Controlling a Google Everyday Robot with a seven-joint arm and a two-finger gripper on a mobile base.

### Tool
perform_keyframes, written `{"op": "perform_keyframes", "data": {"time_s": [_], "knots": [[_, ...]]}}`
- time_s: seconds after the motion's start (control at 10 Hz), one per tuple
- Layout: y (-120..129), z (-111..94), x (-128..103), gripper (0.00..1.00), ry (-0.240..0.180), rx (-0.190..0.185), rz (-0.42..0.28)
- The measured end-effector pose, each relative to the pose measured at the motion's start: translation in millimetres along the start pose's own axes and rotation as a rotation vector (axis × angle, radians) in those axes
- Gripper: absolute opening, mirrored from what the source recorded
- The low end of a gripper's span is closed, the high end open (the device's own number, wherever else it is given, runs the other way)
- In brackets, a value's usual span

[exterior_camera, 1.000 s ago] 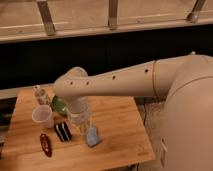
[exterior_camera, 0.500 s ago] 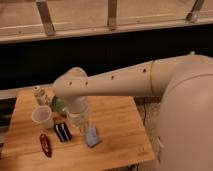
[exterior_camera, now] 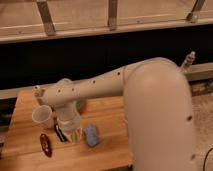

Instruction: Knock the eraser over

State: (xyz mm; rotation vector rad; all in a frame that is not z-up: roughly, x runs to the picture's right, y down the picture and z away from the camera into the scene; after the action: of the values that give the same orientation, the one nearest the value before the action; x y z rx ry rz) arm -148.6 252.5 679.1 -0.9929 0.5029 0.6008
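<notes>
The gripper (exterior_camera: 75,134) hangs low near the table's (exterior_camera: 112,114) left edge, apparently just beside the eraser (exterior_camera: 60,133), placed to tip it; I cannot tell whether it is spread or closed.

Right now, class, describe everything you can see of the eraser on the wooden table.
The eraser is a small black block with pale stripes. It sits on the wooden table just in front of the clear cup, between the dark red object and the blue pad. The end effector hangs over its pad-side edge, hiding it; contact cannot be told.
</notes>
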Motion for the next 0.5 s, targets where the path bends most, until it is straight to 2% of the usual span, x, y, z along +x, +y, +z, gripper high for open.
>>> {"op": "perform_keyframes", "data": {"time_s": [0.2, 0.4, 0.5], "knots": [[2.8, 12.6, -9.6, 0.00, 0.009, -0.022, -0.020], [7.8, 6.0, -26.6, 0.00, -0.023, -0.040, -0.045], [13.2, -0.2, -38.4, 0.00, -0.057, -0.046, -0.063]]}}
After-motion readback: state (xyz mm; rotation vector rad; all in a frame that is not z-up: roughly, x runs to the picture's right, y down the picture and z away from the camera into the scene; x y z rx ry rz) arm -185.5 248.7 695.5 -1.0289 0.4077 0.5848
